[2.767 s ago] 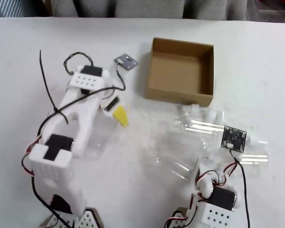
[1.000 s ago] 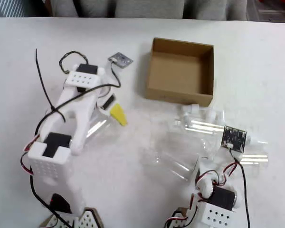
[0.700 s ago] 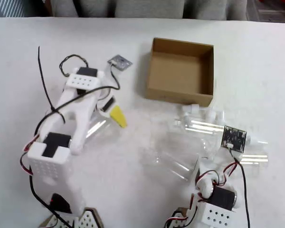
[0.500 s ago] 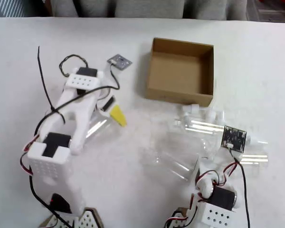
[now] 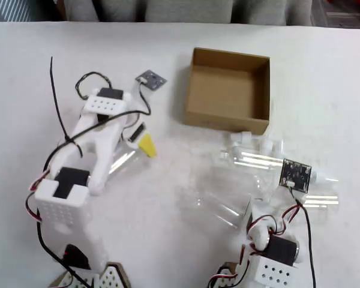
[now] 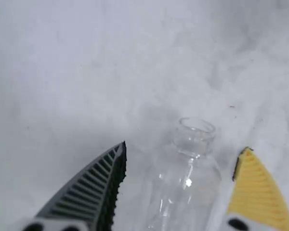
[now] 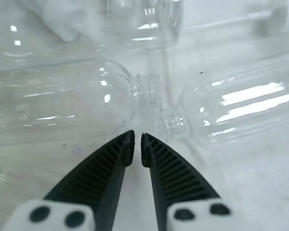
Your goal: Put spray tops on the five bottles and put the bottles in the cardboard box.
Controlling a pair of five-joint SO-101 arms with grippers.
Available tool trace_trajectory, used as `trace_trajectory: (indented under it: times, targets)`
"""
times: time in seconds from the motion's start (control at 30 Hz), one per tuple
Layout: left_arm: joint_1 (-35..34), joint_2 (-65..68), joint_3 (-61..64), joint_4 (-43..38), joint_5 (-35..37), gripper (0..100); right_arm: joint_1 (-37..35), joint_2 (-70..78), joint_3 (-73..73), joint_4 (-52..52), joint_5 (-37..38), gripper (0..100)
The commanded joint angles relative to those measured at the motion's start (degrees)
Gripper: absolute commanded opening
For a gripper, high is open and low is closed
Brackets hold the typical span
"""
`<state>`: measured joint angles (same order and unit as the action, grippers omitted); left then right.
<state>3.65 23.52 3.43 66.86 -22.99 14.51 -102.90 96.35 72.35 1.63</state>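
One cardboard box [image 5: 225,117] and at least four clear bottles [image 7: 62,103].

The left arm [image 5: 96,150] rises from the 7 o'clock corner of the high view and stretches low toward 1 o'clock. Its left gripper [image 5: 141,138] is spread wide, dark finger [image 6: 94,192] and yellow finger [image 6: 253,187] well apart. The right arm [image 5: 270,252] sits folded at 5 o'clock, pointing toward 1 o'clock, and the two black fingers [image 7: 111,168] of the right gripper [image 7: 137,137] are drawn together with a thin slit between the tips.
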Motion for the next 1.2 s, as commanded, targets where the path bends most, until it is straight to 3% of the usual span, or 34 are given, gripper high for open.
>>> trace_trajectory:
  times: [0.0,0.1,0.2,0.57,1.0,1.17]
  targets:
    - [-0.48,-0.84,-0.35,-0.79,0.44,23,-0.13,-0.31,0.44,0.31,0.44,1.8]
    - [-0.22,-0.84,-0.53,-0.70,-0.88,14,-0.13,-0.31,0.44,0.31,0.44,1.8]
    - [0.04,-0.84,-0.53,-0.62,-3.16,12,-0.13,-0.31,0.44,0.31,0.44,1.8]
    - [-0.22,-1.19,-3.08,-0.62,7.38,12,-0.13,-0.31,0.44,0.31,0.44,1.8]
    - [-0.48,-1.27,-12.66,7.65,7.56,35,-0.13,-0.31,0.44,0.31,0.44,1.8]
    - [-3.30,-1.27,-19.08,17.32,7.56,38,-0.13,-0.31,0.44,0.31,0.44,1.8]
